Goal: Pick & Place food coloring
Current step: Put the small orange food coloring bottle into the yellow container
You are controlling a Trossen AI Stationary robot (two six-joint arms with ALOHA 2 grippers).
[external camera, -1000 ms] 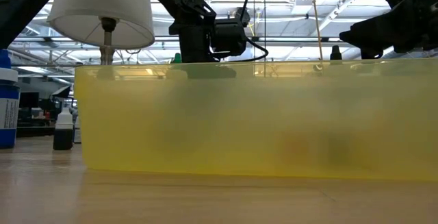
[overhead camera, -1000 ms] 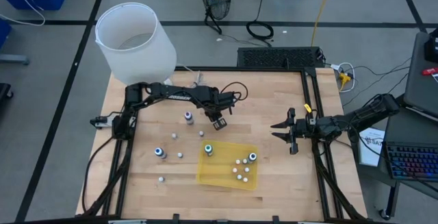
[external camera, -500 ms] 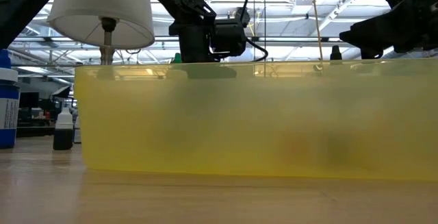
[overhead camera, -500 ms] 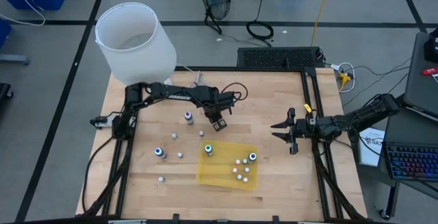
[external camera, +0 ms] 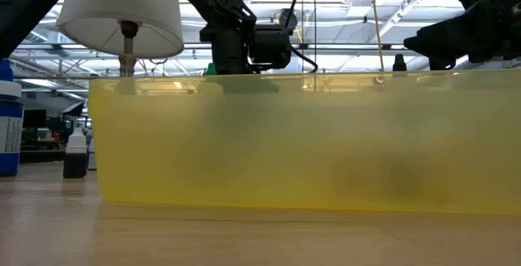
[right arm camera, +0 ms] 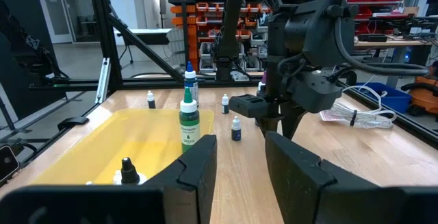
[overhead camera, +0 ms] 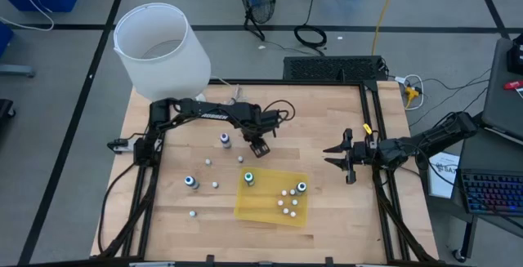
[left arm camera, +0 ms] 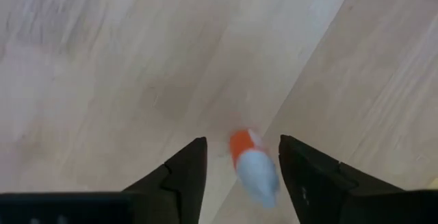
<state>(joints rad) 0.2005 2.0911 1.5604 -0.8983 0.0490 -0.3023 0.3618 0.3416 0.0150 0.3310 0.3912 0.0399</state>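
**Left hand spread above a small orange bottle, just short of the yellow tray**

The left hand [overhead camera: 260, 145] hangs over the bare wooden desk [overhead camera: 327, 128] near its middle, just off the far edge of the flat yellow plastic tray [overhead camera: 260, 211]. Its wrist view looks straight down: the two dark fingers [left arm camera: 183, 172] stand apart, and between them is a tiny orange-bodied food coloring bottle with a pale bluish cap [left arm camera: 252, 166], lying tilted rather than upright. Neither finger is seen touching it, and whether it rests on the wood or is dropping cannot be told.

The other food coloring is split. In the tray stand a green bottle with a white cap [overhead camera: 249, 178], a black-topped one [overhead camera: 301, 187] and a cluster of small whitish bottles [overhead camera: 286, 204]. Loose on the desk to the left are a purple-topped bottle [overhead camera: 225, 140], a blue-topped one [overhead camera: 190, 182] and a few tiny pale ones [overhead camera: 215, 184].

The right hand [overhead camera: 342, 157] waits right of the tray, its fingers parted on nothing.

By the look of it, the step in hand concerns the orange bottle, which lies outside the tray. The next move probably calls for closing squarely across its body and carrying it nearer, over the tray wall, before letting go.
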